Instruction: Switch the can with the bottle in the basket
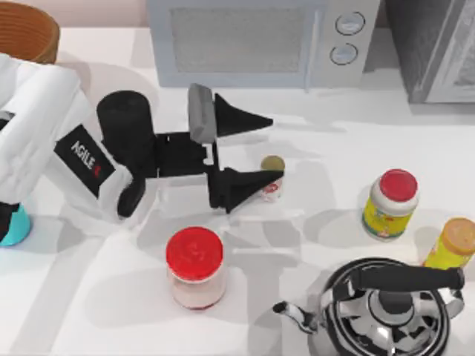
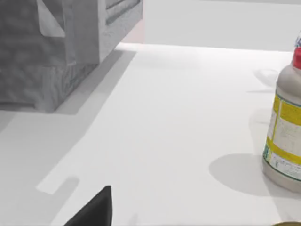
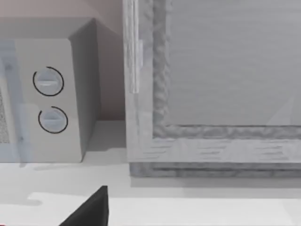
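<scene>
White table, microwave along the far edge. Basket at the far left corner, only part of its rim in frame. Left arm reaches from the left across the middle; left gripper spread wide, fingers lying sideways. Kettle near the right front. Big red-lidded jar stands in front of the arm. Yellow-label jar on the right, orange-topped container beside it. Can at the left edge, on the table. Bottle stands between the spread fingers, close against the nearer one. Right gripper: cannot tell its state.
</scene>
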You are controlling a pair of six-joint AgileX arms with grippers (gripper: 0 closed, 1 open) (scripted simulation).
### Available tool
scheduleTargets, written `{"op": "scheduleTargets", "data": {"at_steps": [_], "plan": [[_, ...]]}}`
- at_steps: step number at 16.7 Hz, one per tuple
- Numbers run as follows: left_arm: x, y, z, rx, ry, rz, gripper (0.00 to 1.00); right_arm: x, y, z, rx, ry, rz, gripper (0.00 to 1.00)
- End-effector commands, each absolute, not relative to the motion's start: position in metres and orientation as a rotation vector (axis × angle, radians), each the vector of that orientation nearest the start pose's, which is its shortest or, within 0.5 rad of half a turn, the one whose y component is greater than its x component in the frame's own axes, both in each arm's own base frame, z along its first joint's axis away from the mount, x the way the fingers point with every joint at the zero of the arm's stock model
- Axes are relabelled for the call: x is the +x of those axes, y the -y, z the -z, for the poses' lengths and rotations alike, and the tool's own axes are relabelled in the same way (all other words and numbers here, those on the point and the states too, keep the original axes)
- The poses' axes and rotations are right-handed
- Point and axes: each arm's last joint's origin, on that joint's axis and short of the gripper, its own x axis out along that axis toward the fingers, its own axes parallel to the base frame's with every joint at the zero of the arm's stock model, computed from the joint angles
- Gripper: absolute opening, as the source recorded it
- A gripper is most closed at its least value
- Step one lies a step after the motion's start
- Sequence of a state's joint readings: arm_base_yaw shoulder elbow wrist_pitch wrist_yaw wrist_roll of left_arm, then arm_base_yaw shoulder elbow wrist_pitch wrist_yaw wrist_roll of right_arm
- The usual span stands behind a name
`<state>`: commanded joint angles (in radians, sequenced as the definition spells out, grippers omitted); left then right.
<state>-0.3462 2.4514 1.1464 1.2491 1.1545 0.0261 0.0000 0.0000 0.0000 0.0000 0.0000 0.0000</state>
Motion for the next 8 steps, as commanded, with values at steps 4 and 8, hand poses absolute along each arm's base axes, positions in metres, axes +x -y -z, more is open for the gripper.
{"op": "scheduleTargets", "data": {"at_steps": [4, 8], "plan": [[0.39, 0.132, -0.104, -0.027, -0.08, 1.241, 1.0, 0.106, 0.001, -0.16, 0.0, 0.0, 0.0, 1.0], [0.345, 0.085, -0.187, -0.022, -0.086, 0.956, 1.0, 0.106, 0.001, -0.16, 0.0, 0.0, 0.0, 1.0]]}}
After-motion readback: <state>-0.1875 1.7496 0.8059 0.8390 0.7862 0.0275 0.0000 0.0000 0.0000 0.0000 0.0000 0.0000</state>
